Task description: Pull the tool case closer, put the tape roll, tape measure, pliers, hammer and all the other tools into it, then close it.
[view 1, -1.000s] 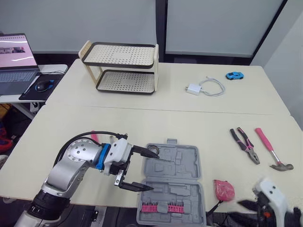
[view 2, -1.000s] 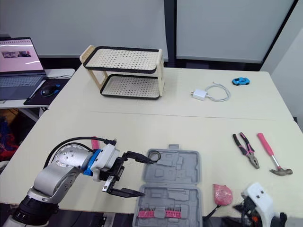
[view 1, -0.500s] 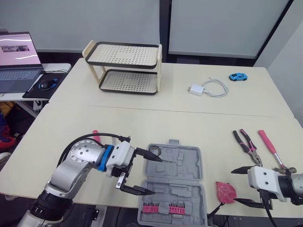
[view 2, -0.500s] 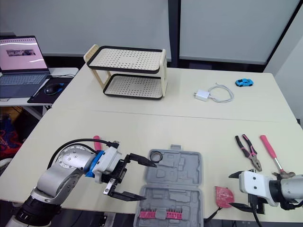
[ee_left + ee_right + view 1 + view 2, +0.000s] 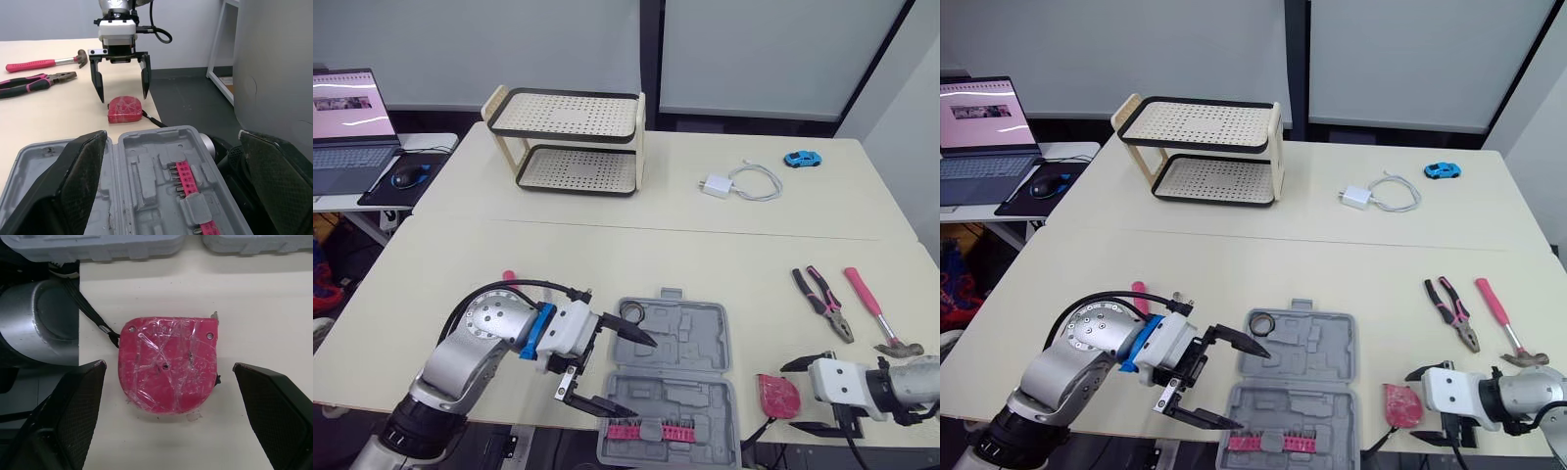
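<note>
1. Step in hand, I reckon: grabbing the red film-wrapped tape measure (image 5: 168, 369), just right of the open grey plastic tool case (image 5: 671, 377).
2. right gripper (image 5: 122, 95) faces it, jaws spread, not touching.
3. left gripper (image 5: 641, 379) jaws spread too, at the case's left edge.
4. Next, probably: ease forward, straddle, pinch.

There is one each of: tool case (image 5: 695, 329), tape measure (image 5: 775, 394), pliers (image 5: 820, 302), hammer (image 5: 873, 311), tape roll (image 5: 1260, 323), rack (image 5: 566, 142), charger (image 5: 713, 185), toy car (image 5: 799, 158).

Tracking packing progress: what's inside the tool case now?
The open tool case holds the tape roll in its far-left corner and a pink bit strip along the near edge. The other moulded slots look empty. The left claw covers part of its left side.
</note>
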`<action>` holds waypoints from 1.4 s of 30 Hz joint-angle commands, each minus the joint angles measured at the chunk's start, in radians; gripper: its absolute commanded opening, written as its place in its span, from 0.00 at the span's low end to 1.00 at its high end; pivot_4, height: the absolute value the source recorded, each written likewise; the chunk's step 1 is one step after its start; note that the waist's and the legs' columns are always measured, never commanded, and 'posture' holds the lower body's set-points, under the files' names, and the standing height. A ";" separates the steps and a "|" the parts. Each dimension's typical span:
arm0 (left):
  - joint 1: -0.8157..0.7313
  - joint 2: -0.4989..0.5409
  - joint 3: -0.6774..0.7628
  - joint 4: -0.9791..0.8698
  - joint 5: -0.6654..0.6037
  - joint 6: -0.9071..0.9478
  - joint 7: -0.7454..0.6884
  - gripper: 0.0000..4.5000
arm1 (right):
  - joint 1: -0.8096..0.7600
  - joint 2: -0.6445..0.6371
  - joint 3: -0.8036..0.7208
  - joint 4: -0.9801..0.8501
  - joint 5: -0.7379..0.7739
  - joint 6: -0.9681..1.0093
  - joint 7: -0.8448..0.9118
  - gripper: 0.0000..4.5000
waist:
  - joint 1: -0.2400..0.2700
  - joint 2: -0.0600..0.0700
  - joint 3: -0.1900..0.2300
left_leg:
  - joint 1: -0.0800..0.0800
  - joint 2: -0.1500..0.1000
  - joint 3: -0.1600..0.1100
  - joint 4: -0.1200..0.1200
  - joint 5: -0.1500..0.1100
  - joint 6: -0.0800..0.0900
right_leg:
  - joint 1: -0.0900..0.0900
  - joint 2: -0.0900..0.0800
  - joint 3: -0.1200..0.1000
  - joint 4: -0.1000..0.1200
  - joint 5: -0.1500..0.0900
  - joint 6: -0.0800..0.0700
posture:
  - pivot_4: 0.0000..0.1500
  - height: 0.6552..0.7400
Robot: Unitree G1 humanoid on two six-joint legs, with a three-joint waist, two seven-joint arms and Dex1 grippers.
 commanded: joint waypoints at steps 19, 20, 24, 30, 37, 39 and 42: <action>0.014 0.010 -0.020 -0.007 0.006 -0.040 -0.013 1.00 | -0.020 0.022 0.067 0.023 -0.048 -0.005 -0.054 0.99 | 0.000 0.000 0.000 | 0.000 0.000 0.000 0.000 0.000 0.000 | 0.000 0.000 0.000 0.000 0.000 0.000 | 1.00 0.94; 0.018 0.013 -0.017 -0.001 0.008 -0.046 -0.016 1.00 | -0.023 0.024 0.070 0.024 -0.050 -0.008 -0.057 0.95 | 0.000 0.000 0.000 | 0.000 0.000 0.000 0.000 0.000 0.000 | 0.000 0.000 0.000 0.000 0.000 0.000 | 1.00 0.94; 0.025 0.019 -0.009 0.015 0.011 -0.062 -0.023 1.00 | -0.028 0.030 0.080 0.024 -0.054 -0.017 -0.066 0.71 | 0.000 0.000 0.000 | 0.000 0.000 0.000 0.000 0.000 0.000 | 0.000 0.000 0.000 0.000 0.000 0.000 | 1.00 0.94; 0.028 0.027 0.017 0.065 0.022 -0.087 -0.013 1.00 | -0.039 0.027 0.035 -0.038 -0.019 0.040 -0.077 0.71 | 0.000 0.000 0.000 | 0.000 0.000 0.000 0.000 0.000 0.000 | 0.000 0.000 0.000 0.000 0.000 0.000 | 1.00 0.94; -0.013 0.059 0.099 0.136 0.013 -0.036 0.050 1.00 | -0.263 -0.128 0.023 -0.337 0.076 0.480 0.025 0.71 | -0.003 0.003 0.002 | 0.000 0.000 0.000 0.000 0.000 0.000 | -0.001 0.000 0.000 0.001 0.000 0.000 | 1.00 0.94; -0.031 0.059 0.110 0.121 0.010 -0.003 0.083 1.00 | -0.392 -0.143 0.081 -0.375 0.089 0.596 0.050 0.71 | -0.001 0.003 0.002 | 0.000 0.000 -0.001 0.000 0.000 0.000 | -0.001 0.000 -0.001 0.001 0.000 0.000 | 1.00 0.94; -0.058 0.067 0.107 0.100 0.029 0.045 0.125 1.00 | -0.568 -0.138 0.187 -0.386 0.079 0.704 0.095 0.71 | 0.000 0.003 0.003 | -0.001 0.000 -0.002 -0.001 0.000 0.000 | -0.001 0.000 -0.002 0.000 0.000 0.000 | 1.00 0.94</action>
